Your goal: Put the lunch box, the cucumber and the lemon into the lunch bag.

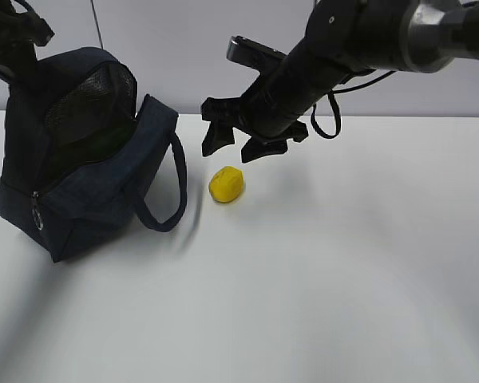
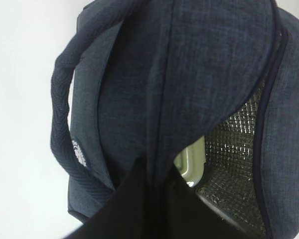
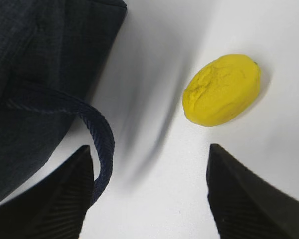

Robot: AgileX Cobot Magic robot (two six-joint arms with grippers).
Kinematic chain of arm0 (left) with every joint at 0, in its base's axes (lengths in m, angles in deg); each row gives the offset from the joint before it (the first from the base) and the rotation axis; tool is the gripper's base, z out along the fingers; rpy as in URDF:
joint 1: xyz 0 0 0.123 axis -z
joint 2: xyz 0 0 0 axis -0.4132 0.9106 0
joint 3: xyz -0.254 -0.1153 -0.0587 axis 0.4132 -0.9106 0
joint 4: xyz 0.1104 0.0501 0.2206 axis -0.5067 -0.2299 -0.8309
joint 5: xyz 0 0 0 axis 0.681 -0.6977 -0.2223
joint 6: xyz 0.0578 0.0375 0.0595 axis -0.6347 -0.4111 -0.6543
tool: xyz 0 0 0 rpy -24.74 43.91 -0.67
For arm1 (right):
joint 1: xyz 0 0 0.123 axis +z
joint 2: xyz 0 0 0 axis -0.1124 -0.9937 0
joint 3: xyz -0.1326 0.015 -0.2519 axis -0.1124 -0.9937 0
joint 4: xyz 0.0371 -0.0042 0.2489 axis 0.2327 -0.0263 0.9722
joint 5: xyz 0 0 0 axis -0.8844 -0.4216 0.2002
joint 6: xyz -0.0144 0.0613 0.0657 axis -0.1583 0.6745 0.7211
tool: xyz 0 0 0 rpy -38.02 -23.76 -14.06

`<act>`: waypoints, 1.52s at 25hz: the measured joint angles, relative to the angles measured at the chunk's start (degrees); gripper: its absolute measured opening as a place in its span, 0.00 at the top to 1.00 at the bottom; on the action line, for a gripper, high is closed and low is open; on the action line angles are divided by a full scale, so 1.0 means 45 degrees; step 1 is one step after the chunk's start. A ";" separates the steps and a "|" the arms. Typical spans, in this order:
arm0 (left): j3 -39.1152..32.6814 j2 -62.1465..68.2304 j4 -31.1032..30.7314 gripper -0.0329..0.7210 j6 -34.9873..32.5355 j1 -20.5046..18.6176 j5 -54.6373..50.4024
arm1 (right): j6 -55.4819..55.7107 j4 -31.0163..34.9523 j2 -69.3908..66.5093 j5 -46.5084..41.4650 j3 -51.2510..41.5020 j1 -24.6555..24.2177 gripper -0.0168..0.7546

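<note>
Hovering my right gripper (image 1: 233, 144) with jaws spread above the lemon (image 1: 226, 184) lying mid-bench, toward the back edge, I pinch the lunch bag (image 1: 80, 152) flap with my left gripper near the back-left corner, lunch box (image 2: 192, 164) inside.

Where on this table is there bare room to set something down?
Bare tabletop runs across the front and right of the lemon. It is crowded at left, where the lunch bag stands, its handle looping out toward the lemon.

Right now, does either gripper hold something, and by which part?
The left gripper is shut on the lunch bag, at its opened flap. The right gripper is open, empty, above the lemon.
</note>
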 joint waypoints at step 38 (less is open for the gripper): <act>0.0000 0.0105 0.0318 0.95 -0.0284 0.0000 0.0000 | 0.3196 0.0108 -0.1792 0.2554 0.0025 0.0000 0.29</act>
